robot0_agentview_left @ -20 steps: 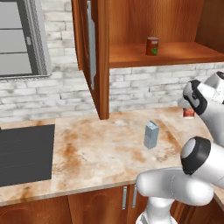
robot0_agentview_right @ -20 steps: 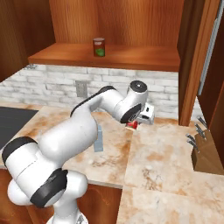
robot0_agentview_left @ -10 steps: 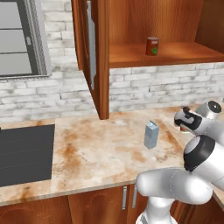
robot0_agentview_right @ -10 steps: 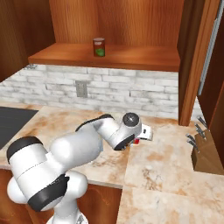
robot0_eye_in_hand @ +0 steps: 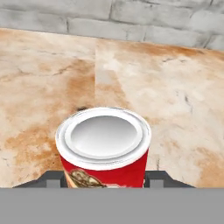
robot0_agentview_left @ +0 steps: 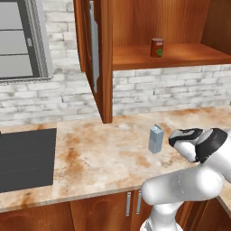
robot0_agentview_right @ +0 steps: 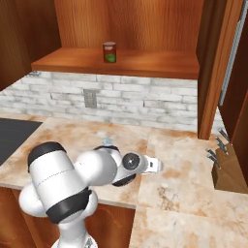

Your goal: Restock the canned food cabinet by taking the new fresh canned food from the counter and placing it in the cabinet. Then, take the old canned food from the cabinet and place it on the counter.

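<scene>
While you look along the hand, the old can stands upright right in front of you, its silver lid facing the camera and its red side with a yellowish label mark dropping out of sight at the bottom. It sits between the two dark fingertips, one showing on each side of it, low on the counter. You cannot tell from these views whether the fingers press the can or merely flank it, so the grip is unclear, and whether the can's base touches the counter is hidden too.

From the left base view you see the wrist bent low over the right part of the counter, with the gripper just beside the grey-blue carton, which stands upright. From the right base view the gripper points away, toward the back wall, low over the counter, well apart from the knife block.

Up in the cabinet, the new can stands upright on the shelf; you see the same new can from the other side, its green mark facing forward. The cabinet door stands open.
</scene>
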Robot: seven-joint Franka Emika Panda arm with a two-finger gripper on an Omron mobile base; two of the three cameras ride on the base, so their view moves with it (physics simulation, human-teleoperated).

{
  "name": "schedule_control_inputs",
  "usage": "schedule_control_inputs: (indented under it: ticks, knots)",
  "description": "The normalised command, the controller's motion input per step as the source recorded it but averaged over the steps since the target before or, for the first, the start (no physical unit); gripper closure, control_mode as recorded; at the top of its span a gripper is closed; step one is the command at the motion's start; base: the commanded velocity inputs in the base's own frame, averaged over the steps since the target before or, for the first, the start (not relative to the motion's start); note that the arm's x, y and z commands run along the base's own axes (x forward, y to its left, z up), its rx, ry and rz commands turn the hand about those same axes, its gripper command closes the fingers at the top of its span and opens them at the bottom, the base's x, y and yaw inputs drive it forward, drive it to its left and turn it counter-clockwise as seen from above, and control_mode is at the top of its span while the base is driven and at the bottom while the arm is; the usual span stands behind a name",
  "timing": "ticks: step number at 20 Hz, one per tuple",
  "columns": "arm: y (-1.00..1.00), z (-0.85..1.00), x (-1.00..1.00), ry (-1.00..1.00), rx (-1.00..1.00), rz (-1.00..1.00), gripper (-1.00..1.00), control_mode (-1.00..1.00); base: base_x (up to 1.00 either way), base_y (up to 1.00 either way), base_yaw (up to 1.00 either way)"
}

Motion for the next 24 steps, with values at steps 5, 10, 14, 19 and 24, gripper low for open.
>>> schedule_control_inputs:
  ticks: [5,10,14,19,24]
  knots:
    - [-0.02,-0.01,0.0,-0.01,0.0,0.0,-1.0,-1.0,0.0,0.0,0.0]
    - [0.0,0.33,0.0,0.0,0.0,0.0,-1.0,-1.0,0.0,0.0,0.0]
    - [0.0,0.91,-0.03,0.0,0.0,0.0,-1.0,-1.0,0.0,0.0,0.0]
    - [0.0,1.0,-0.3,0.03,-0.01,0.0,-1.0,-1.0,0.0,0.0,0.0]
    - [0.0,1.0,-0.71,0.09,-0.03,-0.01,-1.0,-1.0,0.0,0.0,0.0]
